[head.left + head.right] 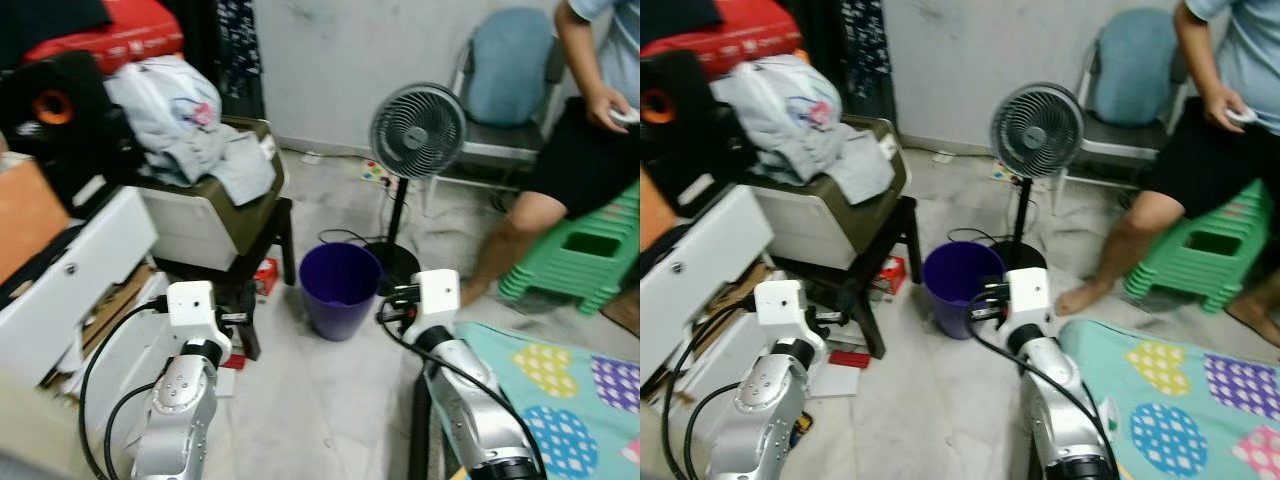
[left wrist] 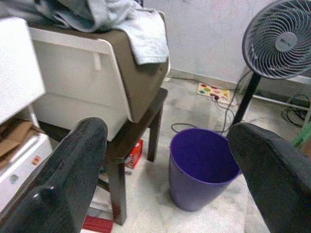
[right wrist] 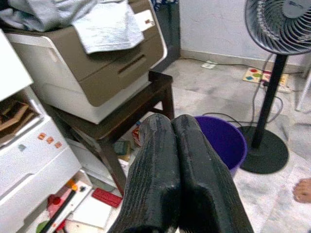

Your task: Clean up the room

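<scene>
A round purple plastic bin (image 1: pixel 340 290) stands on the marble floor (image 1: pixel 310 400), between a dark wooden stool (image 1: pixel 262 262) and a fan (image 1: pixel 415 135). Left gripper (image 2: pixel 165 165) is spread wide, empty; right gripper (image 3: pixel 172 160) is pressed together, holding nothing.

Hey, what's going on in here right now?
The robot stands facing a purple bin on the floor, next to a fan and a printer piled with clothes. Its left gripper is open, its right gripper shut; neither holds anything. A person sits nearby.
</scene>
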Motion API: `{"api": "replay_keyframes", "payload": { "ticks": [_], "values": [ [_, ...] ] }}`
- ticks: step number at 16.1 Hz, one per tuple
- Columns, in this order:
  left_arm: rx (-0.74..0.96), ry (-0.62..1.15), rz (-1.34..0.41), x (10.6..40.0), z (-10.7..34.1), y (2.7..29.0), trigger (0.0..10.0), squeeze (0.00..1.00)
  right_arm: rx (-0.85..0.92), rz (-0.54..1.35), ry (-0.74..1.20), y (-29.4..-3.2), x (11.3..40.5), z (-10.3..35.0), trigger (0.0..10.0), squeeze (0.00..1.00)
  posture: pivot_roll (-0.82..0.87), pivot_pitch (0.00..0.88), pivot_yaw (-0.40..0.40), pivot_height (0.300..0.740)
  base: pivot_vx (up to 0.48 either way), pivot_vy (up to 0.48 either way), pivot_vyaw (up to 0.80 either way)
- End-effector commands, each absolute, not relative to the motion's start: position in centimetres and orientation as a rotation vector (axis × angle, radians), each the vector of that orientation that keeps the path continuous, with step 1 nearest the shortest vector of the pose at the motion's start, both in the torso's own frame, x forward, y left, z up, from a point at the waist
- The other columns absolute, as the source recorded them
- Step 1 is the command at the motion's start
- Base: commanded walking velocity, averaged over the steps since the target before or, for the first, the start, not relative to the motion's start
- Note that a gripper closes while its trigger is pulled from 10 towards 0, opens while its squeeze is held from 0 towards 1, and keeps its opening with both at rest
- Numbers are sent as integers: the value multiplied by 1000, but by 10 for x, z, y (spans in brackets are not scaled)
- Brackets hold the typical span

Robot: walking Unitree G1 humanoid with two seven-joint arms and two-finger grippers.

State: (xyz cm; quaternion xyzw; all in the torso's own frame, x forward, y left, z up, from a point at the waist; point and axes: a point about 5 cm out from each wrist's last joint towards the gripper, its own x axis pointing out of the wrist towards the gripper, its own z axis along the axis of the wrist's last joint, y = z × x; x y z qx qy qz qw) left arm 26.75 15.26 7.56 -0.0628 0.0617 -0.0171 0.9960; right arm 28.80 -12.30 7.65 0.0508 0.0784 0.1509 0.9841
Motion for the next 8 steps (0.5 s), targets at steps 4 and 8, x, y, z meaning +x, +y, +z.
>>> {"api": "replay_keyframes", "payload": {
  "ticks": [4, 8],
  "values": [
    [-126, 155, -6, 268, 72, 153, 10000, 0, 91, 249, 159, -133, 291, 76, 10000, 0, -84, 0, 1, 740, 0, 0, 0],
    [-150, 148, -5, 269, 73, 153, 10000, 0, 88, 234, 175, -134, 292, 74, 10000, 0, -82, 0, -2, 740, 0, 0, -533]
  ]
}}
